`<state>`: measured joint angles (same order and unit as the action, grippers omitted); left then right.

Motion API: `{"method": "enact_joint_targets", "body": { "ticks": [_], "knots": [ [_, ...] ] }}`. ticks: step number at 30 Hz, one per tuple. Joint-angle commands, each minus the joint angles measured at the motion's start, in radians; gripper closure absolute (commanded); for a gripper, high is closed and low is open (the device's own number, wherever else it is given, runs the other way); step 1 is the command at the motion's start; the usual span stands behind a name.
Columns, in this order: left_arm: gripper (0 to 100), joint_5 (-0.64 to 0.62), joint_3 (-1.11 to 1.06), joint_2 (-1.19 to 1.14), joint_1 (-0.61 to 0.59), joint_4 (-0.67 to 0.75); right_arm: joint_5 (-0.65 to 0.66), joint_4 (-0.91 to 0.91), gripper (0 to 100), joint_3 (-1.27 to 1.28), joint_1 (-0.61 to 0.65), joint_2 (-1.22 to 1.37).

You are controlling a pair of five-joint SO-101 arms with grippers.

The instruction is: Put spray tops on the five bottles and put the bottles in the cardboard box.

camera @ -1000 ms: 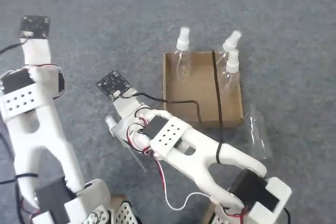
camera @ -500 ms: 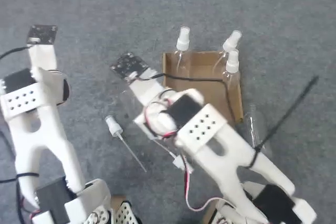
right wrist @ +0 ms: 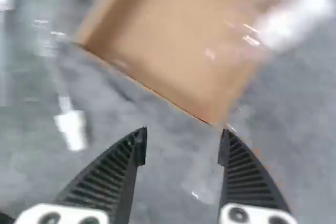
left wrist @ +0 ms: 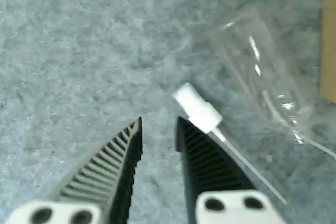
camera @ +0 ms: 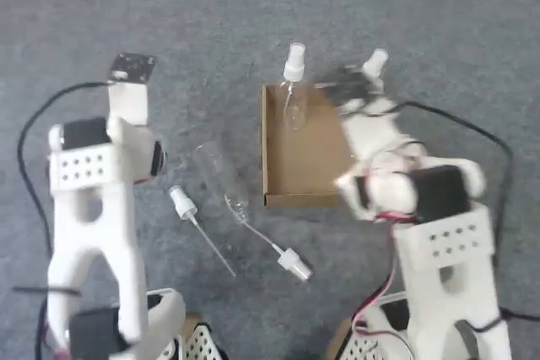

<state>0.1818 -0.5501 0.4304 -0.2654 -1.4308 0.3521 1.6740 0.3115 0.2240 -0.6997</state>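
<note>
Two grippers hang over the grey carpet, and neither one holds a thing. The left gripper has its fingers just a little apart and points down at the carpet. On the carpet below lies a white top, with its thin tube running away from it. The fingers do not touch it. Next to the top lies a clear bottle on its side, with its mouth bare. The right gripper is partly open, over the carpet just in front of the near edge of the box. The box is brown and open on top. From above, a second top lies on the carpet near the box's near left corner. Its tube runs up toward the bottle's mouth, but I cannot tell if they touch. A capped bottle stands inside the box at its far left corner. A second capped bottle shows at the far right corner, partly hidden by the right arm.
</note>
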Motion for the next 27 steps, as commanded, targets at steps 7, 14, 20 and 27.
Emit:
{"method": "enact_joint_targets", "body": {
  "ticks": [7, 14, 20, 27],
  "knots": [
    [82, -0.018, -0.257, 0.186, 0.048, 0.167, 0.080, -0.354, 81.8, 0.345, -0.400, 0.064],
    [82, -0.026, -0.331, 0.186, 0.048, 0.224, 0.071, -0.467, 81.7, 0.388, -0.412, 0.229],
    [81, -0.110, -0.386, 0.184, 0.054, 0.318, 0.071, -0.521, 81.6, 0.388, -0.418, 0.354],
    [81, -0.157, -0.438, 0.144, 0.054, 0.410, 0.071, -0.578, 81.6, 0.390, -0.421, 0.446]
  ]
}}
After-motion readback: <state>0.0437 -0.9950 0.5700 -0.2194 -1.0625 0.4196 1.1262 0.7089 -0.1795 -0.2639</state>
